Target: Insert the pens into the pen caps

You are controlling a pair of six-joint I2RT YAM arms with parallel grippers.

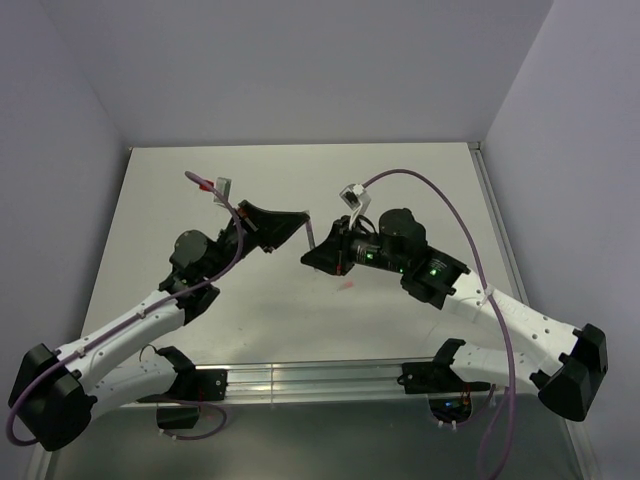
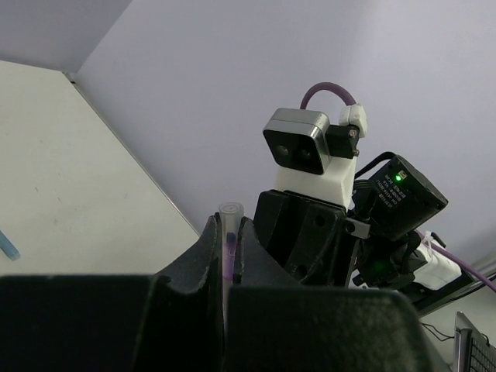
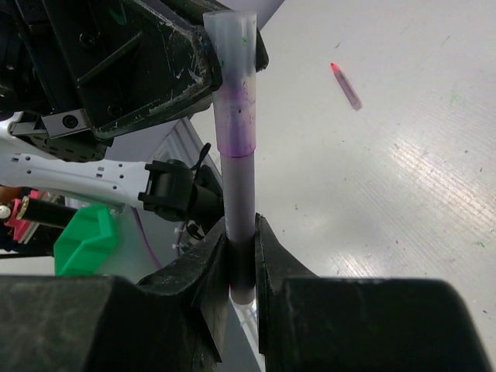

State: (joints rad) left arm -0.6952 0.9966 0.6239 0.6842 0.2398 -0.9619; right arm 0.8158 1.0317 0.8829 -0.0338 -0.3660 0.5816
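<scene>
My left gripper (image 1: 303,222) is shut on the pale grey pen cap (image 2: 230,221), which stands upright between its jaws (image 2: 229,229). My right gripper (image 1: 312,255) is shut on the dark grey pen (image 3: 239,194), gripping its lower end (image 3: 242,232). The pen's upper end sits inside the pale cap (image 3: 231,70), where a purple tint shows through. Both grippers meet above the middle of the table, with the pen (image 1: 311,237) between them. A small pen with a pinkish-red tip (image 3: 346,86) lies on the table, and it also shows in the top view (image 1: 347,285). The other pens and cap are mostly out of view.
A thin blue piece (image 2: 8,246) lies on the table at the left edge of the left wrist view, partly cut off. The right arm's wrist camera (image 2: 298,143) is close in front of the left gripper. Walls close the table at the back and sides.
</scene>
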